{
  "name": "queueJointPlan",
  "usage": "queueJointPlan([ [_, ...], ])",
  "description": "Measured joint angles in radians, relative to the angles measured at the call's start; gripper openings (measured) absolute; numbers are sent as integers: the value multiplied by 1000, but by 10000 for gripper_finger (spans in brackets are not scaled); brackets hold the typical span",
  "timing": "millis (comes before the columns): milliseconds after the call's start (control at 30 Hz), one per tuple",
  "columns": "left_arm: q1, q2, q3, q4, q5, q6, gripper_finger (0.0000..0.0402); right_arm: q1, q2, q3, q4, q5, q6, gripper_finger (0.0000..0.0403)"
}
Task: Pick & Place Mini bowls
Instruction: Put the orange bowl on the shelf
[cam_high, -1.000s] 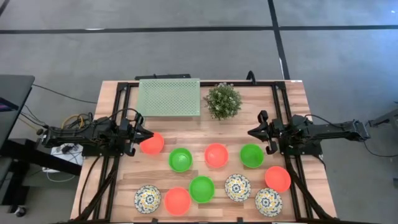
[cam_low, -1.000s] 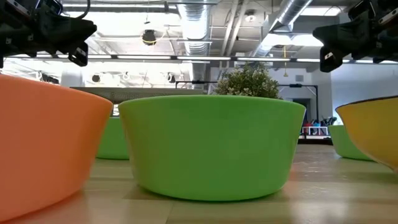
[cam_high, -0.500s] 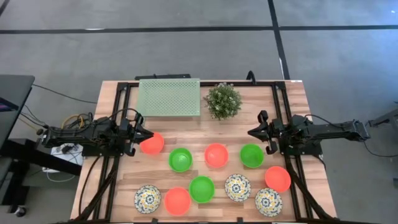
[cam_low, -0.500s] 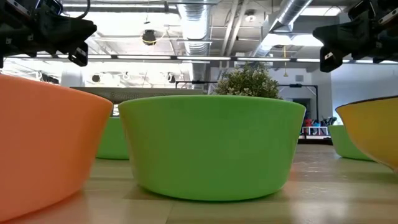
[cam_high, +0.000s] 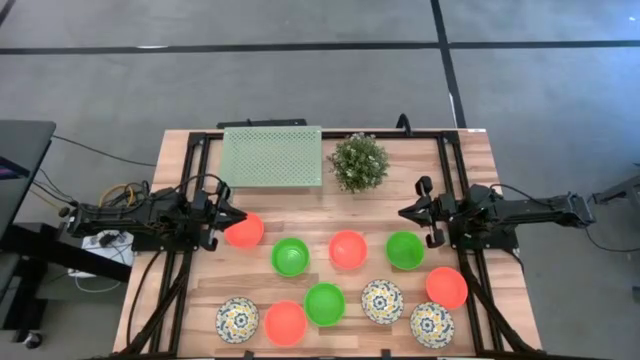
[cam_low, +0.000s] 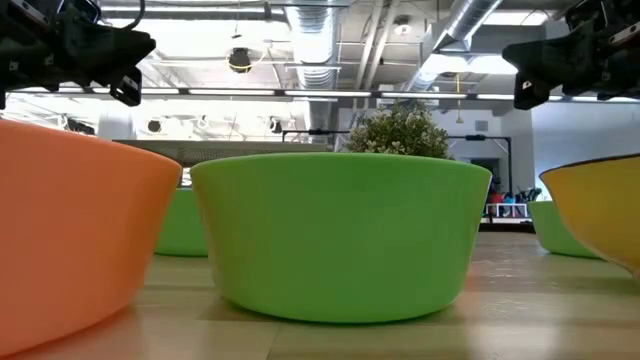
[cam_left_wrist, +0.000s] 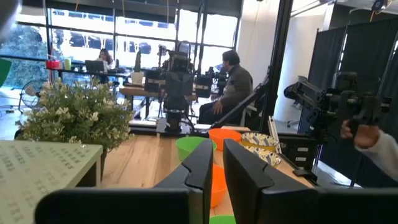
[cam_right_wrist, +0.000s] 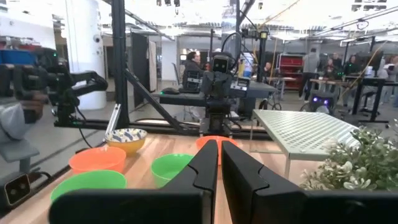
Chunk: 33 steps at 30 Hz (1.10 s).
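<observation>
Nothing much has moved since a second ago, honestly: both arms sit where they were. From above, the left gripper (cam_high: 228, 217) reaches in level from the left edge of the table (cam_high: 470, 160), its tips right over the rim of a red-orange bowl (cam_high: 244, 230); whether they touch it I can't tell. Its own wrist camera shows the fingers (cam_left_wrist: 202, 163) drawn close with only a thin slit between them and nothing in it. The right gripper (cam_high: 404, 212) stretches in level from the right side, just above and beside a green bowl (cam_high: 405, 250), fingers (cam_right_wrist: 205, 163) pressed nearly together, holding nothing. The mini bowls are all on the wood, ten of them: a ragged row across the middle of red-orange, green (cam_high: 290, 256), red-orange (cam_high: 348, 249), green, plus a front row with a floral bowl (cam_high: 237, 319), red-orange (cam_high: 285, 323), green (cam_high: 324, 303), two more floral ones (cam_high: 382, 301) (cam_high: 431, 324) and another red-orange (cam_high: 446, 287). At the back sit a pale green perforated tray (cam_high: 272, 156) and a small bushy plant (cam_high: 359, 162). No writing or labels I can read anywhere.
</observation>
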Motion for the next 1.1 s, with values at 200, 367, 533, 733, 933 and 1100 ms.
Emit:
queueJointPlan([
  [200, 0, 0, 0, 29, -5, -40, 40, 3, 0, 0, 1, 0, 136, 16],
  [367, 0, 0, 0, 39, -9, -89, 40, 3, 0, 0, 10, 0, 143, 16],
  [533, 0, 38, 77, 44, -33, -114, 40, 2, 0, 0, 58, 0, 127, 16],
  [733, 0, 231, 309, -133, -30, -36, 54, 0, 0, 0, 142, 29, 99, 17],
  [933, 0, 501, 571, -534, -41, -28, 95, 0, 7, 16, 204, 30, 33, 43],
  [1100, -35, 683, 731, -838, -41, -35, 106, 10, 85, 64, 311, 22, 30, 72],
])
